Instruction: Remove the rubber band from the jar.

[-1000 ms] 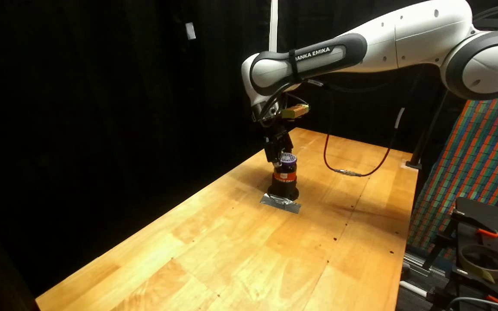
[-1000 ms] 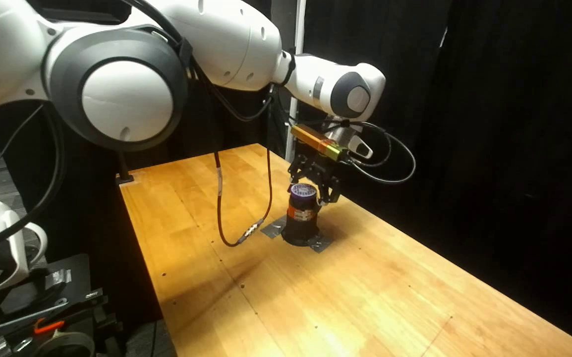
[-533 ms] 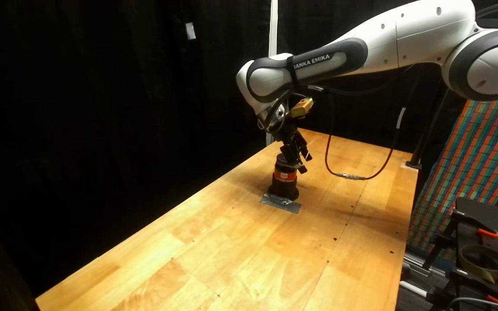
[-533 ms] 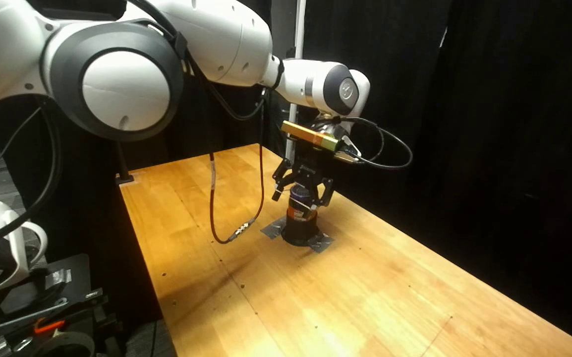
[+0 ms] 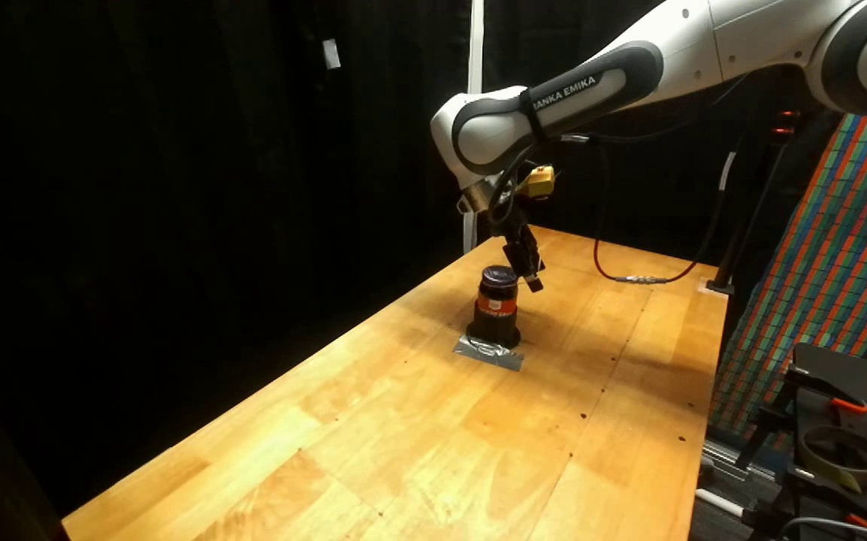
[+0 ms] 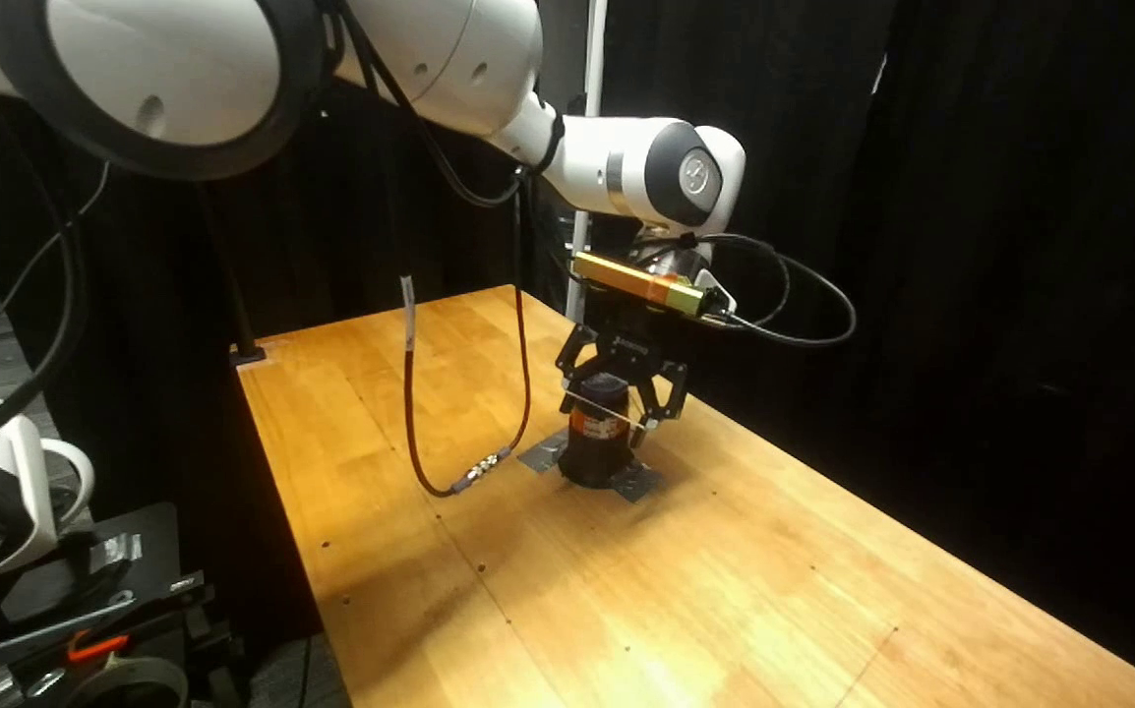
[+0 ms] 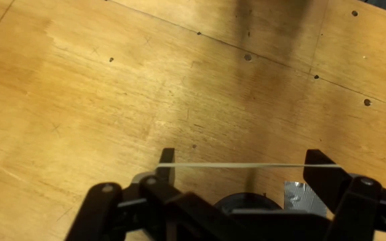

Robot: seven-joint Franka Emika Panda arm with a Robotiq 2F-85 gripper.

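Observation:
The jar (image 5: 496,306) stands upright on the wooden table, with an orange label, dark lid (image 5: 499,275) and dark base; it also shows in an exterior view (image 6: 599,427). My gripper (image 5: 533,284) is beside the jar's upper part, tilted, its fingers apart. In the wrist view the gripper (image 7: 241,162) is open, and the pale rubber band (image 7: 226,165) is stretched straight between both fingertips, reaching their outer sides. The band (image 6: 603,406) crosses in front of the jar in an exterior view. Only a dark round edge (image 7: 246,200) of jar or base shows in the wrist view.
Grey tape (image 5: 487,353) lies at the jar's base and also shows in the wrist view (image 7: 301,197). A cable (image 6: 410,423) hangs down over the table (image 6: 774,551). A dark cart (image 5: 847,368) with tools and a tape roll stands beside the table.
The gripper has moved off the jar's top to its side, rightward in an exterior view. The upper arm has risen. The band now stretches between the fingertips. The jar has not moved.

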